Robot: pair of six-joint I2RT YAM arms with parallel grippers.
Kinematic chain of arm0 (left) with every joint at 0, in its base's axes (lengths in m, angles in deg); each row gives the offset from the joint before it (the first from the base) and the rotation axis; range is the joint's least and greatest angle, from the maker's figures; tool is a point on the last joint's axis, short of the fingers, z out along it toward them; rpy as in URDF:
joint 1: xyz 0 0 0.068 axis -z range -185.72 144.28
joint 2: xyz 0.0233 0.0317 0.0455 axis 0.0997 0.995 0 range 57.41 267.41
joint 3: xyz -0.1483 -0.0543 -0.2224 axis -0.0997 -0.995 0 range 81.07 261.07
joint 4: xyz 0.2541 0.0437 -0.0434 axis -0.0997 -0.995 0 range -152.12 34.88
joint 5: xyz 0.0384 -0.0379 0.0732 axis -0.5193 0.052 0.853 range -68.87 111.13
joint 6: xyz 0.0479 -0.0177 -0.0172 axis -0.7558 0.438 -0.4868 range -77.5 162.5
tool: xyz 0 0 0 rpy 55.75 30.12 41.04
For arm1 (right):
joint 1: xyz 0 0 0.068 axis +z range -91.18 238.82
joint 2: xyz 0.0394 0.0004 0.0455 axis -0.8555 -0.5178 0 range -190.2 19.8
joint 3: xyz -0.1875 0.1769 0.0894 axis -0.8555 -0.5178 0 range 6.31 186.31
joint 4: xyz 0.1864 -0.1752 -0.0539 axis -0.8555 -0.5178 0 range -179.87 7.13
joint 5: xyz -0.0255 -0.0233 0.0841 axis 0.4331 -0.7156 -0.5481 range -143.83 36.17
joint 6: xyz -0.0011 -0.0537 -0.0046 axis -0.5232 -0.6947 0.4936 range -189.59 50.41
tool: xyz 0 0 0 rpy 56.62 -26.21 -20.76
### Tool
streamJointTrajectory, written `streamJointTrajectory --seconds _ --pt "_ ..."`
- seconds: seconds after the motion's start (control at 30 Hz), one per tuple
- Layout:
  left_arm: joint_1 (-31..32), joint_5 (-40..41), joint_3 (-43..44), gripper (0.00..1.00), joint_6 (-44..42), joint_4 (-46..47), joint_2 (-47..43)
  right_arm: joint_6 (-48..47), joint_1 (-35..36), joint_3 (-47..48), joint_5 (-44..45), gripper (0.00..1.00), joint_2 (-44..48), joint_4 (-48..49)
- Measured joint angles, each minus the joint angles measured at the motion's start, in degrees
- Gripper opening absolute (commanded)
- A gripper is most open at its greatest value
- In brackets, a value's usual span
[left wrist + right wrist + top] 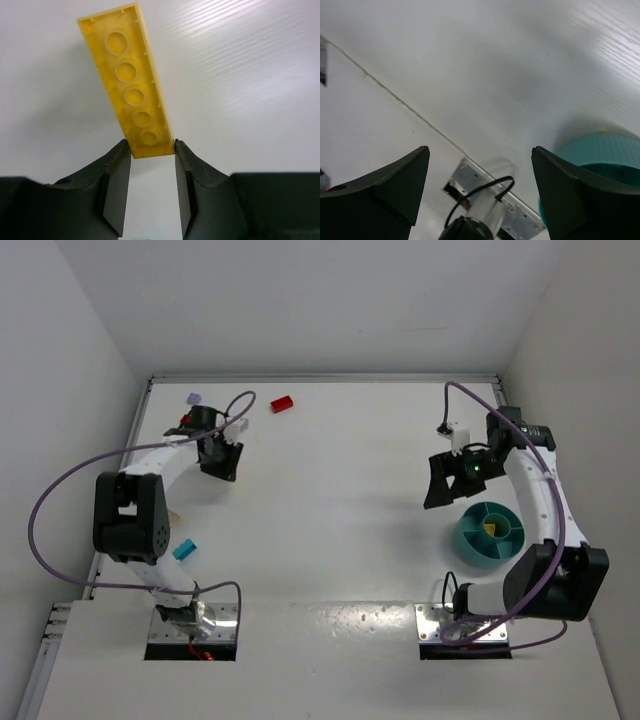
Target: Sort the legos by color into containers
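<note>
Close to the left edge of the white counter (330, 500), about halfway along it, a cyan brick (184, 549) lies just beside the dark elbow of the left arm (128, 515). In the far left corner sits a pale lilac brick (194, 399), near the arm's wrist. The left gripper (219, 458) hangs a little inward from that corner. In the left wrist view its two dark fingers are clenched on one short end of a long yellow brick (132, 85), with a fingertip pressed against each long side. The rest of the brick sticks out past the fingertips, a single row of five round hollows facing the camera. From above the brick is hidden beneath the gripper, and whether it touches the counter cannot be told. A red brick (282, 403) lies alone near the far edge, right of the left gripper and apart from it.

Toward the right edge, the right gripper (450, 480) is released: in the right wrist view its fingers stand wide apart, with nothing held between them. The round teal dish (462, 540) stands just beside it on the side nearer the front edge, between the gripper and the base of the right arm (545, 500). A yellow piece (490, 528) lies inside the dish near its middle, in the round central compartment.
</note>
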Motion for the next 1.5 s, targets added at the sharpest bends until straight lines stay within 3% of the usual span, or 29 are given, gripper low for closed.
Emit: streamJointTrajectory --seconds 0.33,0.43,0.6,0.83,1.0,1.5 --pt "25.53 -14.75 -0.02 0.0 -3.48 1.95 -18.88 4.59 0.66 2.49 -19.15 0.8 -10.14 -0.28" --pt "32.06 -17.44 0.59 0.0 -2.71 1.84 -19.52 6.29 0.66 2.78 -23.87 0.8 -12.15 0.76" --pt "40.46 -18.86 5.03 0.0 -1.01 1.79 -14.14 7.91 0.94 5.35 -29.16 0.91 -12.79 1.25" --pt "46.9 -15.63 11.17 0.0 -0.74 0.31 -7.63 10.97 2.97 2.93 -31.76 0.91 -10.47 2.91" --pt "50.31 -13.35 13.55 0.0 -0.98 -0.31 -5.88 13.49 4.9 1.44 -31.56 0.84 -9.27 4.68" --pt "52.54 -9.22 15.65 0.0 -1.73 -0.83 -3.5 17.35 8.7 -0.44 -29.31 0.45 -11.19 8.7"
